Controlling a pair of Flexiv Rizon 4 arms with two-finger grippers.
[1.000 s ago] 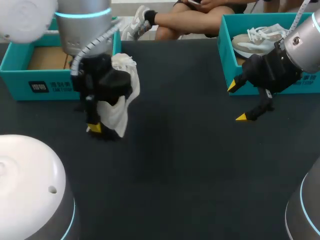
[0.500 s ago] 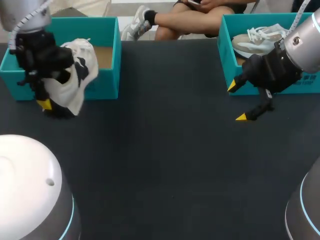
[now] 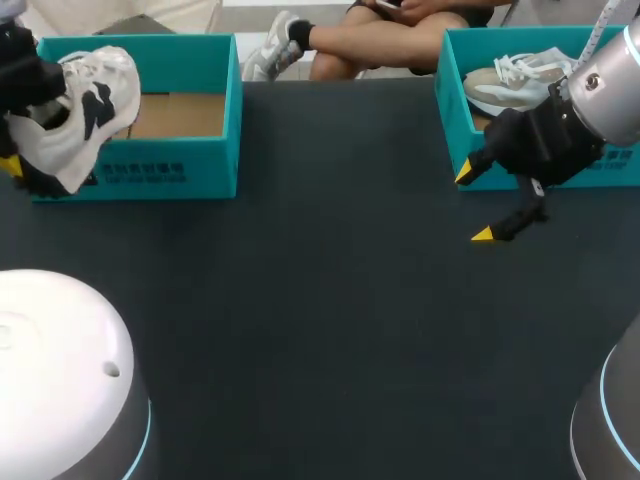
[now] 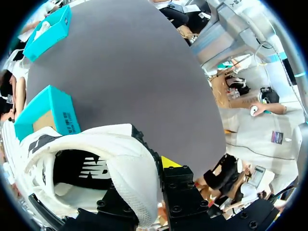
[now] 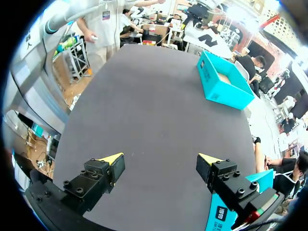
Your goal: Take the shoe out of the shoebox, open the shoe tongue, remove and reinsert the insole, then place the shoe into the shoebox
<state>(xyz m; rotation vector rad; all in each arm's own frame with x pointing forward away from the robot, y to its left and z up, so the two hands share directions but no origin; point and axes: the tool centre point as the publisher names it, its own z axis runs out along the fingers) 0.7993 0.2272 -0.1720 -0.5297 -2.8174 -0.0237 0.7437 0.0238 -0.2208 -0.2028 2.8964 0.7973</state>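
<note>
- The left hand (image 3: 20,170) is at the desk's (image 3: 330,320) far left edge, clenched on the white shoe (image 3: 80,105). In the wrist view one yellow tip presses the outside of the shoe's rim, and the shoe hides the other tip.
- The shoe is held tilted, clear of the desk, over the left end of the left box (image 3: 180,170), and it covers that end's front wall.
- The left box, teal, sits at the far left corner, and its brown floor shows.
- The right hand (image 3: 474,204) hovers released above the desk, its fingers wide apart, just in front of the right box (image 3: 452,120).
- The right box, at the far right corner, holds a second shoe (image 3: 510,85). The right arm covers part of its front wall.
</note>
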